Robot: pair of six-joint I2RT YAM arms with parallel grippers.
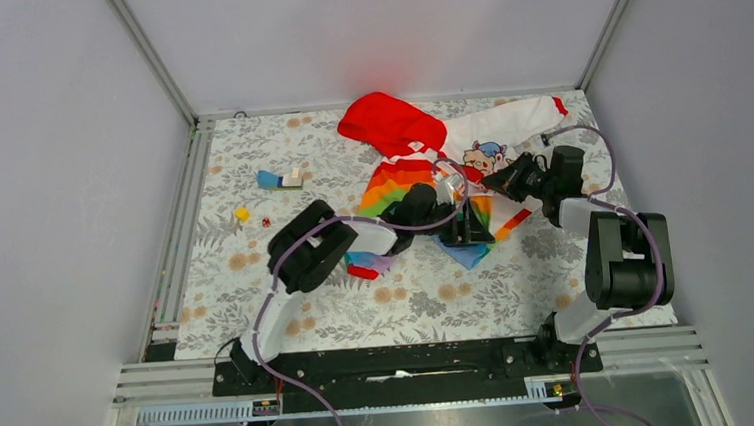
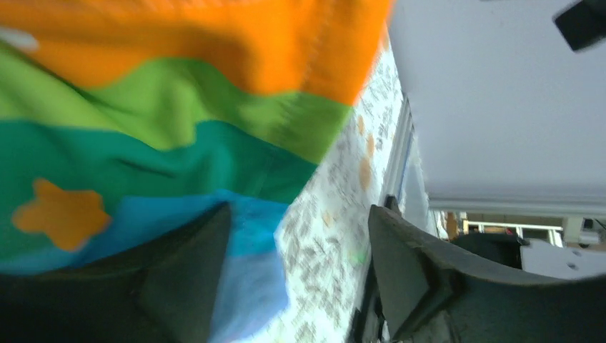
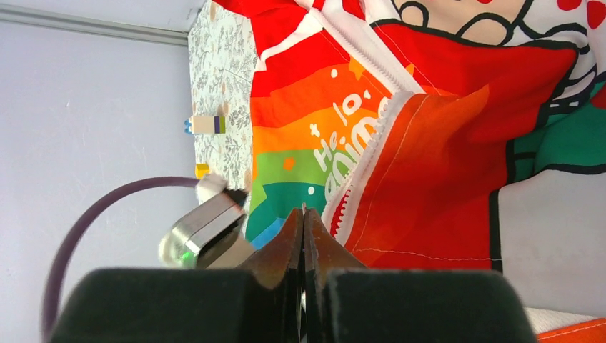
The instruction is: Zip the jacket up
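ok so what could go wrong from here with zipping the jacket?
1. The right gripper is shut by the zipper teeth of the rainbow-striped hooded jacket. No slider shows in its grip, so it may pull nothing.
2. The left gripper is open and the hem is not clamped, so the jacket may slide or bunch.

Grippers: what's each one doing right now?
Left gripper: open, at the jacket edge.
Right gripper: closed; whether it grips anything cannot be told.

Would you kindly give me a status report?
Left fingers open at jacket hem. Right fingers shut beside zipper. Jacket unzipped. Small blocks apart, far left.
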